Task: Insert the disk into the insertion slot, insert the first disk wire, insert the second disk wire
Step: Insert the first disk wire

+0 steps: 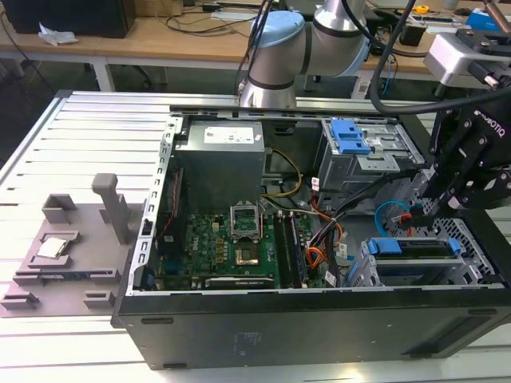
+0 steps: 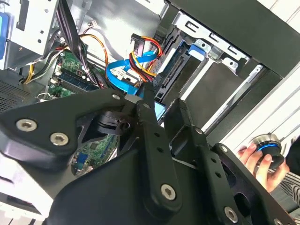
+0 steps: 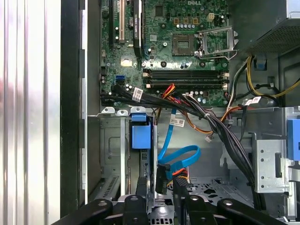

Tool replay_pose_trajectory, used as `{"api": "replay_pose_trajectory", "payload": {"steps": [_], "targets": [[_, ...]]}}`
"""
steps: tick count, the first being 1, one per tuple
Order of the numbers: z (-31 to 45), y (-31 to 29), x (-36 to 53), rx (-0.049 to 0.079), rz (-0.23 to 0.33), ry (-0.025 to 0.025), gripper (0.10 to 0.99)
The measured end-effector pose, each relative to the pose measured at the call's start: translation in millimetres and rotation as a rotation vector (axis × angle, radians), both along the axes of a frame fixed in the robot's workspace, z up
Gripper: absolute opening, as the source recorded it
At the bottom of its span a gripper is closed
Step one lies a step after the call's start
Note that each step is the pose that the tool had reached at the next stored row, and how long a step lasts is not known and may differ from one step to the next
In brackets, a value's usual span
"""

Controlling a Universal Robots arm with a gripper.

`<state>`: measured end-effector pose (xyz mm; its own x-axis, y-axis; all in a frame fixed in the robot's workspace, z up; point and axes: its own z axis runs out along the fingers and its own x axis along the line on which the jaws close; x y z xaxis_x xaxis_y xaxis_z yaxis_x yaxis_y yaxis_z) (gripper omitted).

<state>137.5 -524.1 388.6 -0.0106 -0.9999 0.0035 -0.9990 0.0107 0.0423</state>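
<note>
1. Plainly, the disk point(image 1: 419, 247) already lies in the insertion slot point(image 1: 366, 270), in the corner of the computer case point(image 1: 279, 327) on the exterior view's right. Its long axis points down into the case.
2. The tool point(image 3: 160, 186) hangs just above the disk's upper end, pointing down into the case. We judge that the work now stands at the wires, not at the disk.
3. The relation that counts is this: the blue data cable point(image 3: 185, 152) loops just ahead of the tool. Its black connector point(image 3: 161, 174) sits in line with the tool's tip, close beside the disk's edge.
4. The bundle of red, orange and yellow wires point(image 2: 145, 47) lies a little further in, toward the motherboard point(image 3: 187, 47).
5. The tool is open and is not clamped on the connector.
6. The socket strip point(image 2: 174, 72) on the disk's end is partly cut off by the tool, so we cannot say whether either wire is plugged in.
7. The cage wall hides the disk's far end, so we cannot tell whether it is fully home.
</note>
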Motion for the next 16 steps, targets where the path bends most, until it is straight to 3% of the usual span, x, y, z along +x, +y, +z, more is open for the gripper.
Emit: {"api": "replay_pose_trajectory", "payload": {"steps": [4,7,16], "targets": [[-0.5,0.2,0.0,0.0,0.0,0.0,0.361],[-1.8,3.7,0.0,0.0,0.0,0.0,0.361],[-14.0,4.9,3.1,0.0,0.0,0.0015,0.361]]}}
